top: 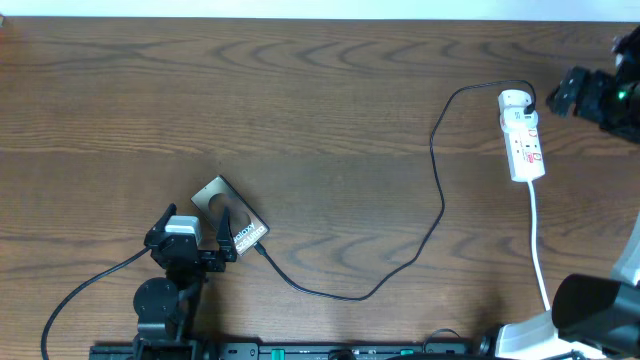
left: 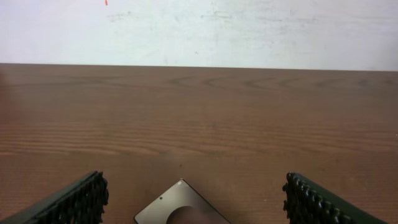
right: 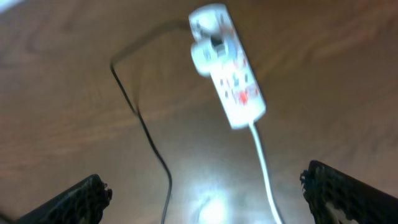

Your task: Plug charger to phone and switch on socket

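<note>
The phone [top: 228,212] lies tilted on the wooden table at the lower left, its lettered end toward the front. My left gripper [top: 197,222] stands open well above the table. In the left wrist view the phone's corner [left: 177,206] shows between the two wide-apart fingers [left: 81,202]. The charger [top: 438,190] runs from the socket [top: 522,135] in a long curve to the phone's lettered end; I cannot tell whether its tip is seated. My right gripper [top: 560,97] hovers open to the right of the socket's plug end. The right wrist view, blurred, shows the socket [right: 233,81] and the charger [right: 143,124] ahead of the right gripper [right: 205,199].
The socket's white cord [top: 537,240] runs toward the front right, past the right arm's base [top: 600,305]. A black rail [top: 300,351] lines the front edge. A black arm cable [top: 85,290] loops at the front left. A pale wall [left: 199,31] rises behind the table's far edge.
</note>
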